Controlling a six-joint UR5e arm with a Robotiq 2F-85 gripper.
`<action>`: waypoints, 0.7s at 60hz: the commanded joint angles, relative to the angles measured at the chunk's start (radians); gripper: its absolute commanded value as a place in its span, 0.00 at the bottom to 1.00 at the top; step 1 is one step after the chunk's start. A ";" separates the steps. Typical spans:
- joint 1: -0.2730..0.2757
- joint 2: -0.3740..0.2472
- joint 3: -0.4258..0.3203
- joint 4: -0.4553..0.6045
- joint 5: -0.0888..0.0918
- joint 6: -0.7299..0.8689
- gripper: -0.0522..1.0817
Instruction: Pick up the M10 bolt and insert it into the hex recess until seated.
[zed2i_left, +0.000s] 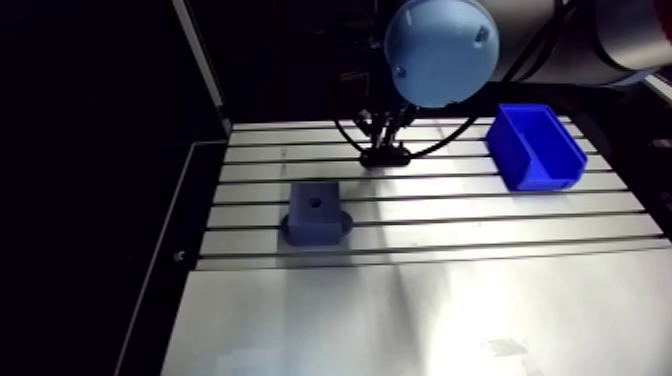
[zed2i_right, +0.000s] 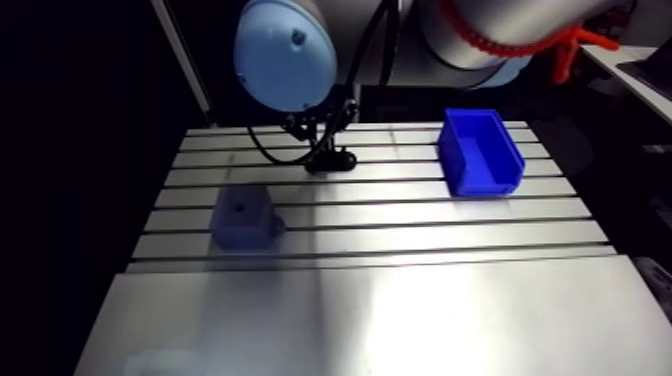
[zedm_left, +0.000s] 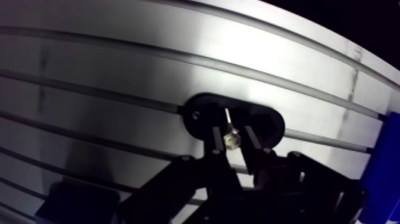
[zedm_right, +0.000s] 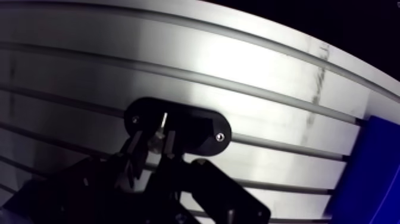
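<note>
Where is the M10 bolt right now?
In the wrist view, the M10 bolt stands on the black oval holder, right at the gripper. In the arm view that holder sits far back on the table, beyond the dark-blue block.

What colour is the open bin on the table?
Bright blue plastic bin, clearest in the arm view.

I see a silver-grey worktop (zed2i_left: 450, 320) striped by dark parallel slots. At the far right sits a bright blue bin (zed2i_left: 535, 148); nearer and to the left, a darker navy block (zed2i_left: 314, 212). The oval holder (zedm_right: 196, 128) is black, the bolt (zedm_left: 231, 139) pale metallic, my pincer (zedm_left: 232, 146) black.
</note>
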 joint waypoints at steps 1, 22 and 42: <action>0.000 -0.002 0.000 0.000 -0.001 0.003 0.66; 0.002 -0.003 0.002 0.000 -0.001 0.003 0.68; 0.002 -0.009 0.000 0.000 0.001 0.004 0.71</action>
